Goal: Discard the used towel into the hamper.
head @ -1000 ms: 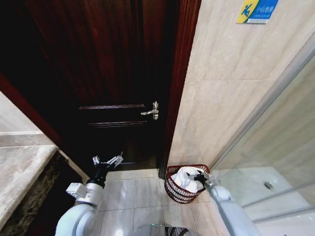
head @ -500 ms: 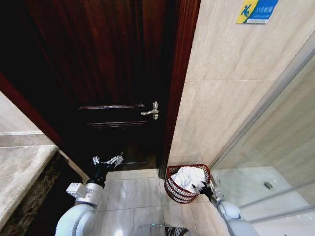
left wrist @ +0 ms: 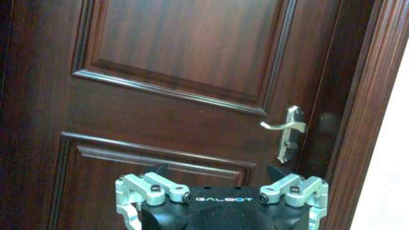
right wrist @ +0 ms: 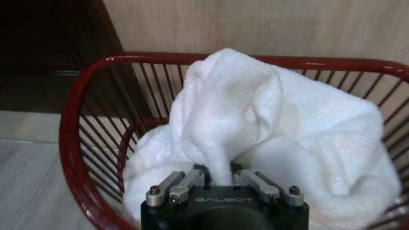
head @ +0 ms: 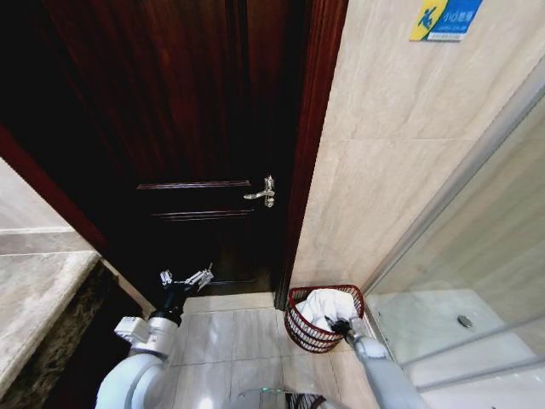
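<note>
Down at floor level, the small round dark red wire hamper [head: 322, 317] is standing on the pale floor tiles [head: 230, 341], tucked just beside the beige tiled wall [head: 383, 170] and close to the dark wooden door frame [head: 311, 145]. A crumpled white terry towel [head: 328, 305] is lying inside it, bulging up to about the rim, with one fold rising in a soft peak above the rest in the right wrist view [right wrist: 236, 110].

The right gripper [head: 342, 325] is reaching over the near edge of the hamper, and its fingers [right wrist: 191, 179] are pressing together on a narrow pinch of the towel, which is running straight up from between them into that raised fold. The thin ribs of the hamper [right wrist: 102, 139] are curving around the cloth on every side, and the towel is resting against them.

The left gripper [head: 186, 279] is hanging low in front of the dark reddish-brown panelled wooden door [head: 196, 128], away from the hamper and touching nothing. Its silver fingers [left wrist: 137, 189] are standing spread apart, pointing at the door. A silver lever door handle [left wrist: 286, 130] is sitting on the door near the frame. Beside the robot's left arm, a speckled stone counter [head: 38, 298] is running along the edge of the head view.
</note>
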{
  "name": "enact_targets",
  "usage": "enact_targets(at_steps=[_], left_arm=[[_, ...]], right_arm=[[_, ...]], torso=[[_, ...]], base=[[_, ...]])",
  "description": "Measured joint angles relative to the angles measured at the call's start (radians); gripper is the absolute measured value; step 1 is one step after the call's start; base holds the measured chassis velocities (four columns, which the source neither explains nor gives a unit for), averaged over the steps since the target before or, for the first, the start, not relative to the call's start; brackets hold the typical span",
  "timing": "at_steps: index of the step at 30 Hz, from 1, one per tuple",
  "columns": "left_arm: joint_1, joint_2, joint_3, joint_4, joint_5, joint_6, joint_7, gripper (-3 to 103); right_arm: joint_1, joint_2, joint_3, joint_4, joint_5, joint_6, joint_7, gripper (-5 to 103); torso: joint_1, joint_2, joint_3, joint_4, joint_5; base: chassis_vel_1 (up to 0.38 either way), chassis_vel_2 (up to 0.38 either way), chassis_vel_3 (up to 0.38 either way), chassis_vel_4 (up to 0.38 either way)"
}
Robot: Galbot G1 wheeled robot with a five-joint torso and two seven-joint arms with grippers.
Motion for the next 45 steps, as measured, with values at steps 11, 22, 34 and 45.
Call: enact_targets(at_steps=[11, 22, 34, 45], left_arm=[[0.000, 0.000, 0.000, 0.000, 0.000, 0.000, 0.000, 100], [0.000, 0.000, 0.000, 0.000, 0.000, 0.000, 0.000, 100], [0.000, 0.000, 0.000, 0.000, 0.000, 0.000, 0.000, 100], [0.000, 0.000, 0.000, 0.000, 0.000, 0.000, 0.000, 100]], right_arm=[[0.081, -0.011, 0.005, -0.081, 0.042, -0.020, 0.005, 1], [-0.153, -0.123, 0.012, 0.337, 0.157, -0.036, 0.020, 37], [-0.571, -0.084, 0.129, 0.979, 0.199, -0.044, 0.098, 86], [-0.836, 0.065, 0.215, 1.425, 0.161, 0.015, 0.130, 100]], torso=[[0.000, 0.000, 0.000, 0.0001, 0.0002], [0.000, 0.000, 0.000, 0.0001, 0.0005], [0.000, 0.000, 0.000, 0.0001, 0.0002], [0.000, 0.000, 0.000, 0.0001, 0.0001]], base=[[0.000, 0.000, 0.000, 0.000], [0.000, 0.000, 0.000, 0.000], [0.000, 0.000, 0.000, 0.000], [0.000, 0.000, 0.000, 0.000]])
